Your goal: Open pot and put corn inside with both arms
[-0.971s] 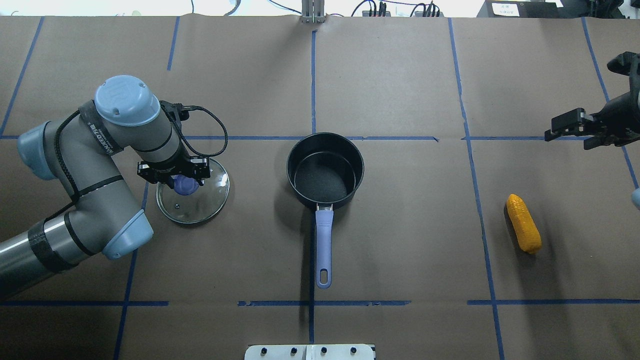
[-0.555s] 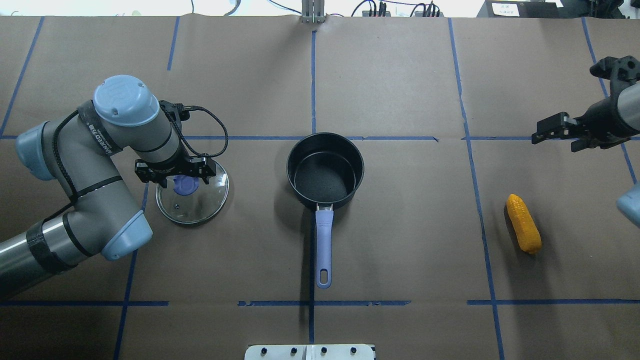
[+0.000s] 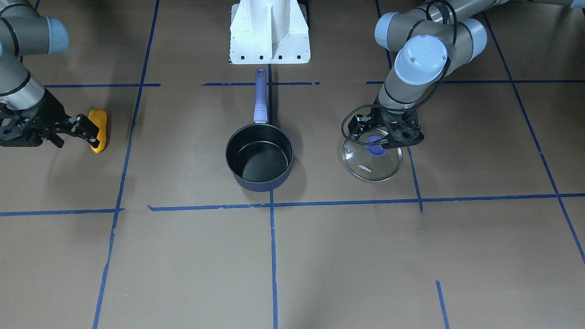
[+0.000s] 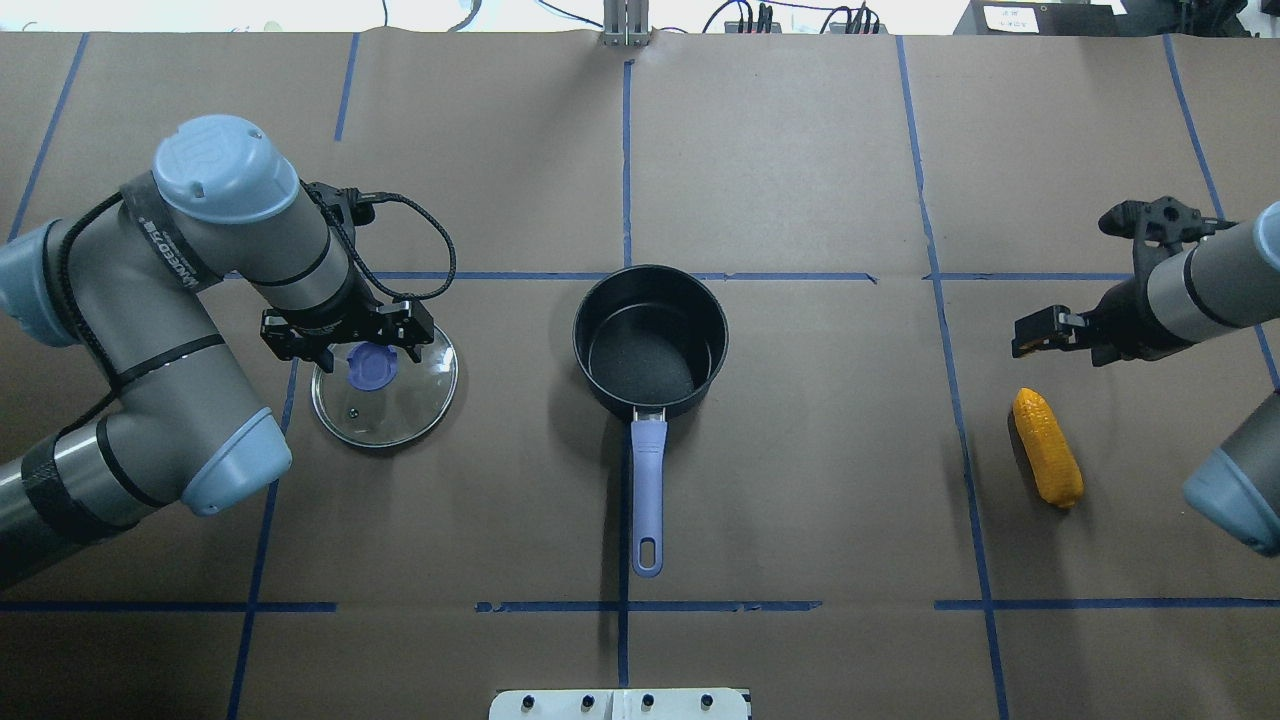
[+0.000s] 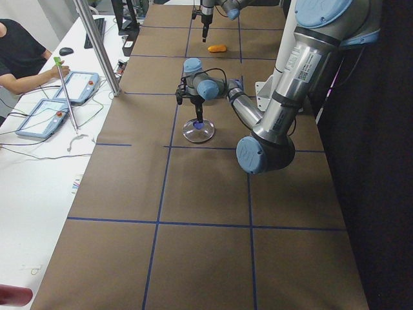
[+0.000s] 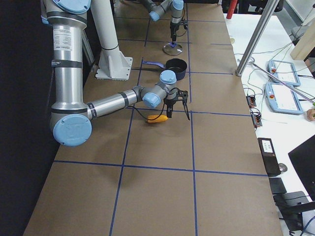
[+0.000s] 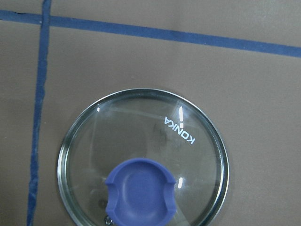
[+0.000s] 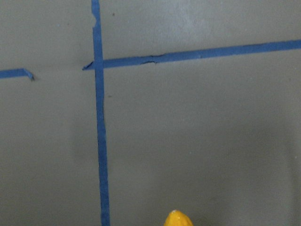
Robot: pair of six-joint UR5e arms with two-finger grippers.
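The pot (image 4: pixel 650 340) stands open in the middle of the table, its purple handle (image 4: pixel 647 480) pointing at the robot base; it also shows in the front view (image 3: pixel 259 157). The corn (image 4: pixel 1047 446) lies on the table to the right, also in the front view (image 3: pixel 98 129) and at the bottom edge of the right wrist view (image 8: pixel 178 219). My right gripper (image 4: pixel 1040 335) is open and empty, hovering just beyond the corn's far tip. My left gripper (image 4: pixel 348 340) is open and empty above the purple knob (image 4: pixel 371 367) of the glass lid (image 4: pixel 400 400).
The glass lid (image 7: pixel 141 155) lies flat on the table left of the pot, knob up. The white pedestal base (image 3: pixel 269 32) stands behind the pot handle. Blue tape lines cross the brown table cover. An operator and tablets sit beyond the far edge (image 5: pixel 64 90).
My left gripper has come off the lid knob and risen, leaving the lid on the table. My right gripper has moved in from the right edge toward the corn.
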